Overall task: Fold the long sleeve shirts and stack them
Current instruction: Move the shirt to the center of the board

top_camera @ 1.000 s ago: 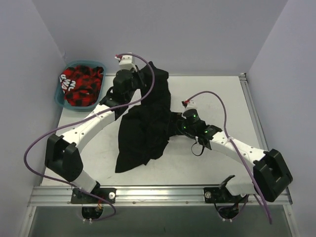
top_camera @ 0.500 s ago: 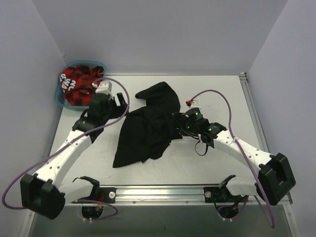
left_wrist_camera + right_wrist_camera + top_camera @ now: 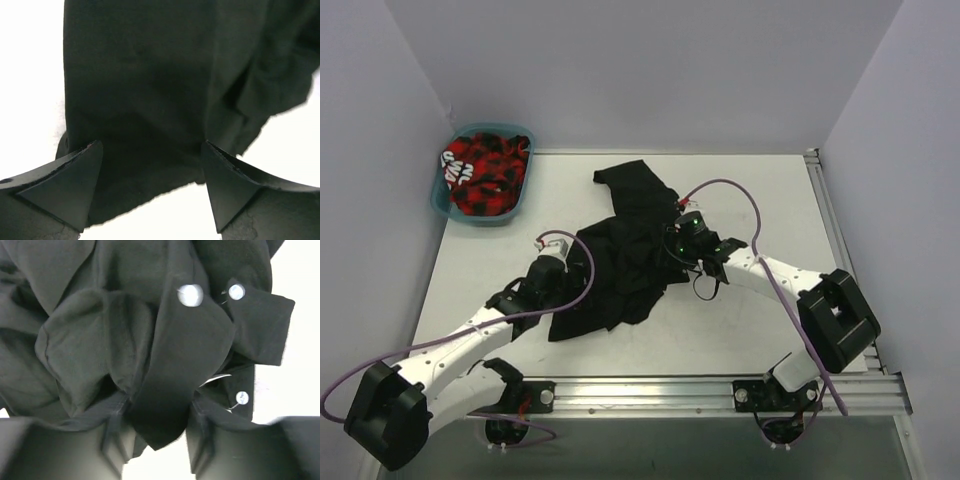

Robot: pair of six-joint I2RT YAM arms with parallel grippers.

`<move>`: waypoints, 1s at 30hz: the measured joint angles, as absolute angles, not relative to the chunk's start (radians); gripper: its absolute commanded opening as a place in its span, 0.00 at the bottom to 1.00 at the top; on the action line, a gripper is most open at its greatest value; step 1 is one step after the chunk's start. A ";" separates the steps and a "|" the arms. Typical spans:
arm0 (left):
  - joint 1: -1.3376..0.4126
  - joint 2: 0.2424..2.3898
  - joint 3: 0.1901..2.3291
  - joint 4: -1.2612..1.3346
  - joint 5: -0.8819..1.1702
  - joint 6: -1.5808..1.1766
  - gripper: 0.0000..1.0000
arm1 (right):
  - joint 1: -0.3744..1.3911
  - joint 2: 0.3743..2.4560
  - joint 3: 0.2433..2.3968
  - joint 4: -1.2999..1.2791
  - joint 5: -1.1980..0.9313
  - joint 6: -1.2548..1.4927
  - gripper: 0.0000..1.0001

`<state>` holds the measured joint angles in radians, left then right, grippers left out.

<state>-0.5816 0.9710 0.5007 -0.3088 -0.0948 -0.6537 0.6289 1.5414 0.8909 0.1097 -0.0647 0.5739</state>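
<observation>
One long sleeve shirt (image 3: pixel 620 262), plain black, lies crumpled in the middle of the table, one end reaching toward the back. My left gripper (image 3: pixel 570 272) is at its near left edge. In the left wrist view the shirt (image 3: pixel 150 75) shows its hem between and beyond the open left gripper (image 3: pixel 150 152), and nothing is held. My right gripper (image 3: pixel 665 248) is at the shirt's right side. In the right wrist view the right gripper (image 3: pixel 155 435) has a fold of the shirt (image 3: pixel 125 315) pinched between its blurred fingers. Pale buttons (image 3: pixel 190 295) show on the cloth just beyond.
A teal plastic basket (image 3: pixel 448 205) stands at the back left corner with a red and black cloth (image 3: pixel 485 172) in it. A metal rail (image 3: pixel 640 385) runs along the table's near edge. Purple cables loop over both arms.
My left gripper opened, let the shirt's far end drop, and swung from the back down to the near left hem. The right gripper shifted left and closed on a fold.
</observation>
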 measured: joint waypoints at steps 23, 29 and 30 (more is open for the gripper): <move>-0.465 1.142 1.129 -0.327 -0.348 -0.356 0.00 | 0.323 1.074 1.381 -0.570 -0.027 0.418 0.01; -0.407 1.165 1.271 -0.368 -0.332 -0.222 0.13 | 0.137 1.081 1.426 -0.709 -0.080 0.400 0.09; -0.381 1.196 1.280 -0.369 -0.321 -0.211 0.25 | 0.105 1.097 1.415 -0.718 -0.088 0.398 0.14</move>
<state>-0.3805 1.1965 1.2804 -0.3687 -0.3214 -0.2108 0.1047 1.0969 1.4155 -0.7181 -0.0879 0.3977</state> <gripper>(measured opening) 0.089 0.092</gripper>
